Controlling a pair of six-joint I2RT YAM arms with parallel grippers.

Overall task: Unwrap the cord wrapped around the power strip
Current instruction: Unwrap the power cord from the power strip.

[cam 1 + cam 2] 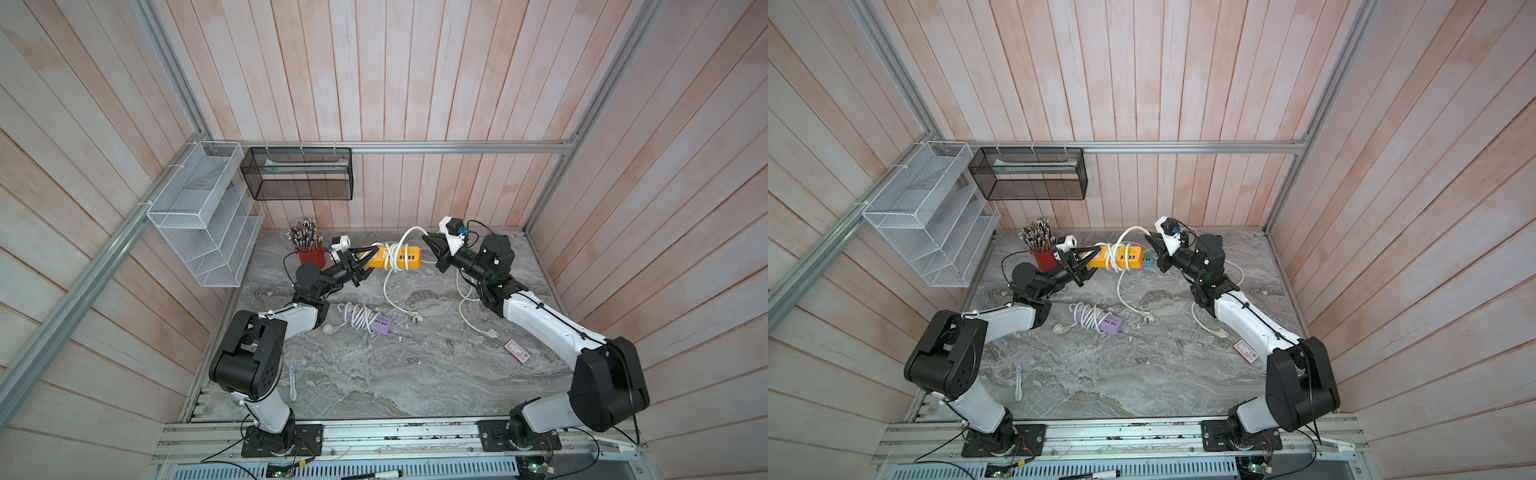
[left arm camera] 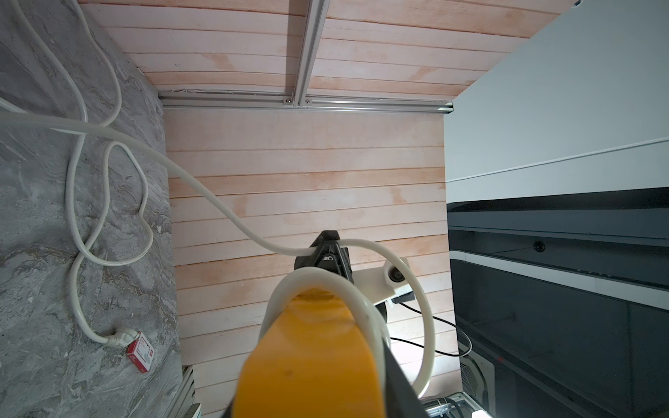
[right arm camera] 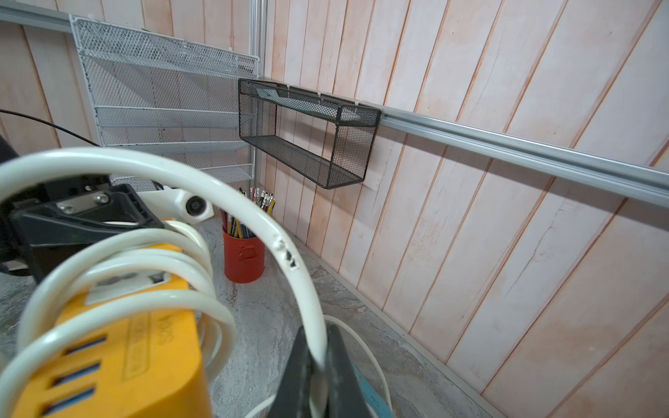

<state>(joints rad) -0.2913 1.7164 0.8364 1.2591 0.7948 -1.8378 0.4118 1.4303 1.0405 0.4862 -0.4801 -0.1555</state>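
Note:
The yellow power strip [image 1: 405, 257] hangs above the back of the table, and my left gripper [image 1: 371, 254] is shut on its left end. In the left wrist view the power strip [image 2: 311, 362] fills the space between the jaws. The white cord [image 1: 390, 253] is wound round its middle in several loops. One loop arches up to my right gripper [image 1: 426, 237], which is shut on the cord [image 3: 289, 253]; my right gripper [image 3: 318, 362] pinches it just right of the power strip [image 3: 119, 354]. The cord's tail drops to its plug [image 1: 417, 318] on the table.
A purple strip with a wrapped cord [image 1: 370, 322] lies left of centre. A red pencil cup [image 1: 311, 255] stands behind my left wrist. A blue strip [image 1: 1148, 261] and its loose cord [image 1: 465, 311] lie under my right arm. A small red box [image 1: 516, 350] is at right. Mesh racks [image 1: 203, 216] hang on the walls.

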